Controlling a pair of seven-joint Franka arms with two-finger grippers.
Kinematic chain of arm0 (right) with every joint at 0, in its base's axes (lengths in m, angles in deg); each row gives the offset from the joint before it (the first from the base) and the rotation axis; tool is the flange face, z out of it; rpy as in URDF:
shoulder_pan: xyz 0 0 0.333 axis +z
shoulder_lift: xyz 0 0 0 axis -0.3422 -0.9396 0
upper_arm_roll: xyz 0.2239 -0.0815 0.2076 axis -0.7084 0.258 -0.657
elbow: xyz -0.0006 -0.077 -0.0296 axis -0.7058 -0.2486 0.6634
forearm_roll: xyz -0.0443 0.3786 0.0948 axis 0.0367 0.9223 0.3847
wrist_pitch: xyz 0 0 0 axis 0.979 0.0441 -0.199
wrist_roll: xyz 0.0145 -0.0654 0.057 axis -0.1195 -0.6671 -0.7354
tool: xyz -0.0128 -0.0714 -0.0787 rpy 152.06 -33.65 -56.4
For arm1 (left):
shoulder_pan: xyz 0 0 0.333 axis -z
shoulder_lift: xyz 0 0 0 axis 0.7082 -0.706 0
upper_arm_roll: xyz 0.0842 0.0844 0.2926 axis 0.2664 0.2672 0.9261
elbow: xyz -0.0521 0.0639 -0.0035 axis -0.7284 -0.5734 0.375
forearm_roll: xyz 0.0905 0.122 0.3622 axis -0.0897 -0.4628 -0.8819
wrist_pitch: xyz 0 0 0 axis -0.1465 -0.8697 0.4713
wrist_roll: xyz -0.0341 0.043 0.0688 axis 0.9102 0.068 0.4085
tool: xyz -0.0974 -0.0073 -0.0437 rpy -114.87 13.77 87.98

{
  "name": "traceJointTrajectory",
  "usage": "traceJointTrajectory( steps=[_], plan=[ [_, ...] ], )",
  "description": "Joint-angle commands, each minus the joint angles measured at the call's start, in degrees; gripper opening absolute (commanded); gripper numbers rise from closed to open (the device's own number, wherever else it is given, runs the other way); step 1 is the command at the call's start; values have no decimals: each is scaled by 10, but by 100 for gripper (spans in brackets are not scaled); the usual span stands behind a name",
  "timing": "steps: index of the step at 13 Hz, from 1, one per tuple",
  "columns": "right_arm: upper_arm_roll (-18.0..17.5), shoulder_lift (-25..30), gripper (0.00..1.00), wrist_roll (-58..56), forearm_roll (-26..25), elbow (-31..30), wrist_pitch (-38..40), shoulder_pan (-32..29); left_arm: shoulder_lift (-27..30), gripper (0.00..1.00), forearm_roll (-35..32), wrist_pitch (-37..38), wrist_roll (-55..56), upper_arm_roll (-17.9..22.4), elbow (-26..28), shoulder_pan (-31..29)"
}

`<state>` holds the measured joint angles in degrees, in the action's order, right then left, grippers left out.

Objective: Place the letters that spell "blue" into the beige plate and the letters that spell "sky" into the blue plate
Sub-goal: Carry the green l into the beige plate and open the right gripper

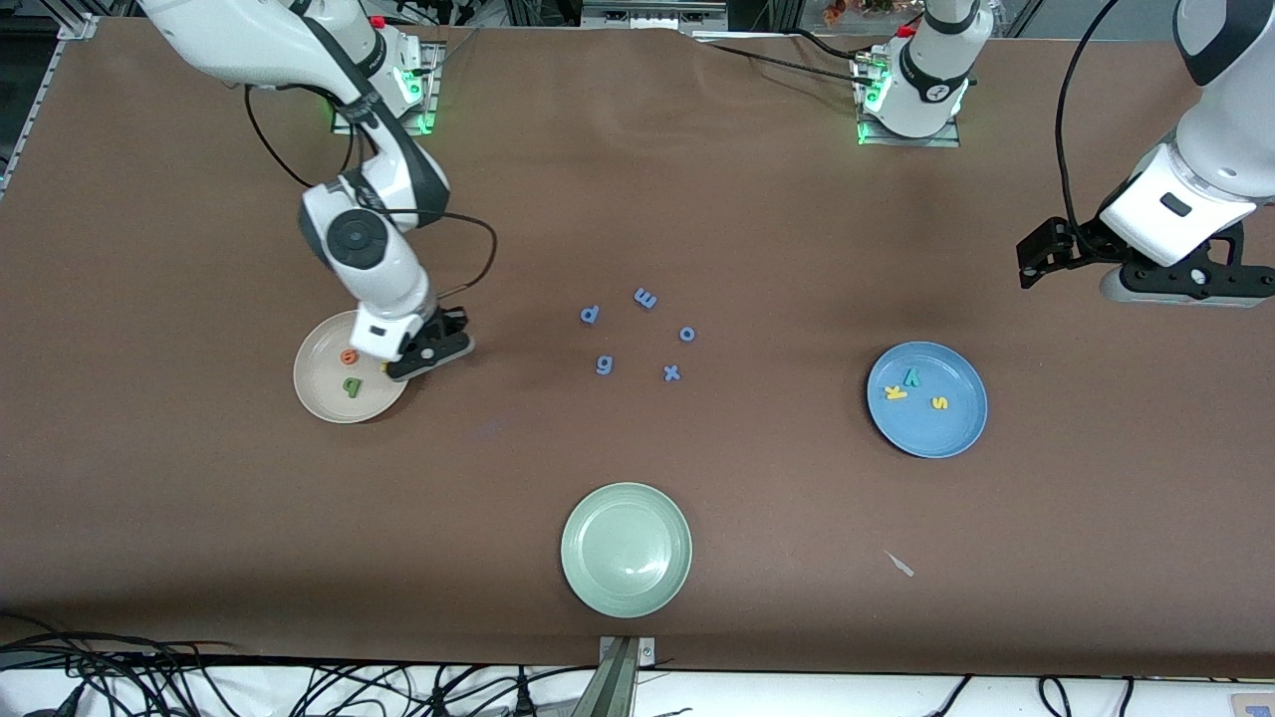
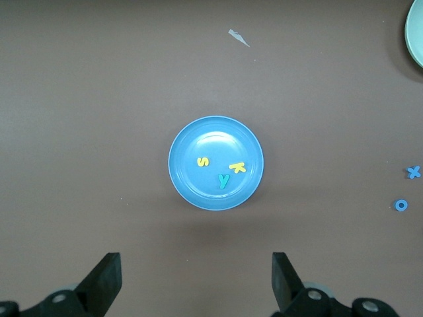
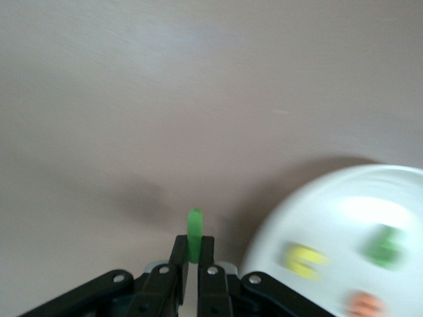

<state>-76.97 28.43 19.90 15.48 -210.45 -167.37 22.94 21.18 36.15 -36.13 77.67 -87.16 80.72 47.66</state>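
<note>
Beside the beige plate [image 1: 324,393], at about its 3 o'clock rim in the front view, you will find the right gripper [image 1: 430,356] low over the table. Its jaws are pinched tight on the green l [image 3: 195,232], which stands upright between the fingertips in the right wrist view. The plate already carries the orange e [image 1: 349,356], the dark green b [image 1: 351,386] and the yellow u [image 3: 305,259]; the u is all but hidden under the gripper in the front view.

The left gripper [image 2: 196,284] waits with jaws spread wide, over the table toward the left arm's end. Below it, the blue plate [image 1: 956,430] holds the yellow k [image 1: 895,391], the teal y [image 1: 910,375] and the yellow s [image 1: 938,402].

Five periwinkle letters [image 1: 637,334] lie mid-table, and the pale green plate [image 1: 626,549] sits at their 6 o'clock. Leave both alone.

Risks from this point:
- The l is thin and held only by its lower end. A quick swing may twist it out of the pinch.
- The gripper sits just outside the rim. A sideways move without lift may strike the rim and shift the plate.
- A release too near the rim may drop the l onto the table.
- A low descent may disturb the u.
</note>
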Motion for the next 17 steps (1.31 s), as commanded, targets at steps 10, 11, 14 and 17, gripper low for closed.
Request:
traceJointTrajectory(
  steps=[10,11,14,17],
  plan=[
    [24,95,65,-66,19,-48,96,-48,6,100,7,13,-14,1,-5,-1],
    [24,108,70,-67,60,-40,113,-48,6,100,7,13,-14,1,-5,-1],
    [22,140,93,-66,141,49,259,-48,6,100,7,13,-14,1,-5,-1],
    [22,170,100,-65,166,140,378,-49,6,100,7,14,-14,1,-5,-1]
  ],
)
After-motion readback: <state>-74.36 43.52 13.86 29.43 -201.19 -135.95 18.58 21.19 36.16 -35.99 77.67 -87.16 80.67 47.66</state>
